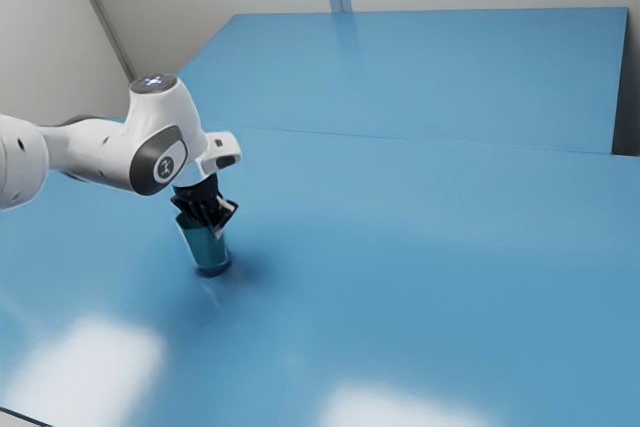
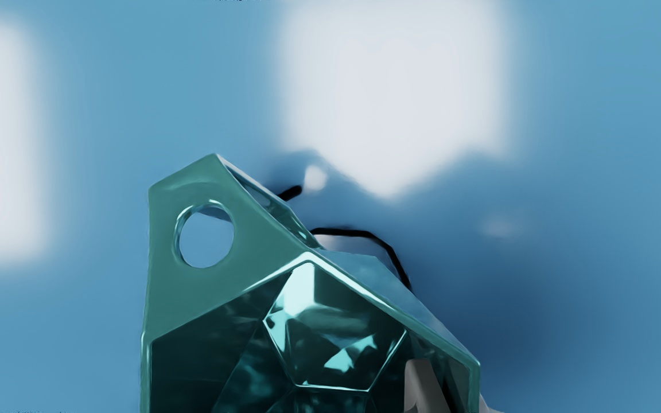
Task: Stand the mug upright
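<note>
From where I stand, the job looks all but met: the mug (image 1: 205, 245) is upright just below the claw (image 1: 222, 219), mouth up, base down at the tabletop (image 1: 430, 247). Any lean is too slight for me to call, and I can't swear that the whole base bears flat. As for what is left, that hangs on the grip. If the claw has hold of the mug, letting go and drawing clear would remain; if it hasn't, only the drawing clear.

The white arm (image 1: 100, 152) comes in from the exterior view's left, well above the tabletop, and bends down at the wrist so that the hand points nearly straight at the mug. The claw is low over the mouth, and in the wrist view 1 part of it dips inside, close by the wall. How far open it is, I cannot tell, nor whether it grips that wall or merely sits around it. The handle (image 2: 210, 183), with its 1 round hole, juts off to the side, away from the claw.
</note>
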